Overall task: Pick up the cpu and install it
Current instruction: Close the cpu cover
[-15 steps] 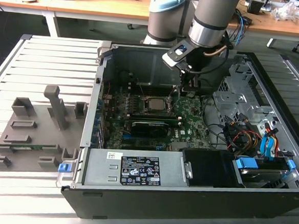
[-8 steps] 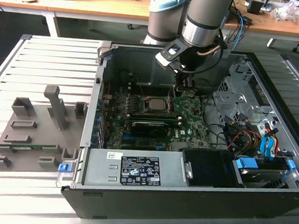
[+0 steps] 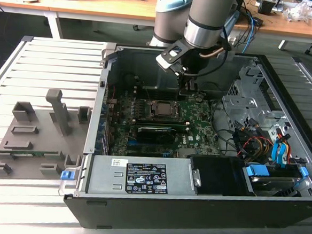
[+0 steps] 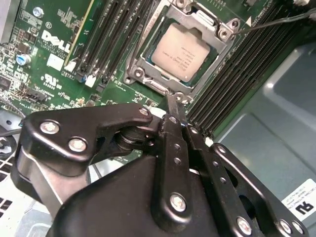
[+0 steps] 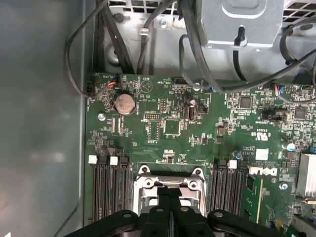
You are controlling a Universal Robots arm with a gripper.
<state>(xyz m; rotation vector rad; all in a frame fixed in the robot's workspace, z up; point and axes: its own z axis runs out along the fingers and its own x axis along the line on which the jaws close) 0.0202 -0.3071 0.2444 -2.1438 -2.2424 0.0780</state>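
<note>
Placement looks done: small flat square silver-topped cpu (image 4: 183, 52) lies seated inside dark metal-framed socket (image 4: 137, 63) on green motherboard (image 4: 49, 74). Black hand (image 4: 173, 102) poised at socket edge, fingers pressed together, gripping nothing. Whether socket is latched: cannot tell.

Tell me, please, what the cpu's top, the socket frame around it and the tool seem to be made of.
The cpu top looks like pale, matte metal with a dull sheen. The socket frame appears bare silver steel, glinting at its edges and screws. The tool looks black-coated metal, possibly hard plastic, with a satin gloss.
</note>
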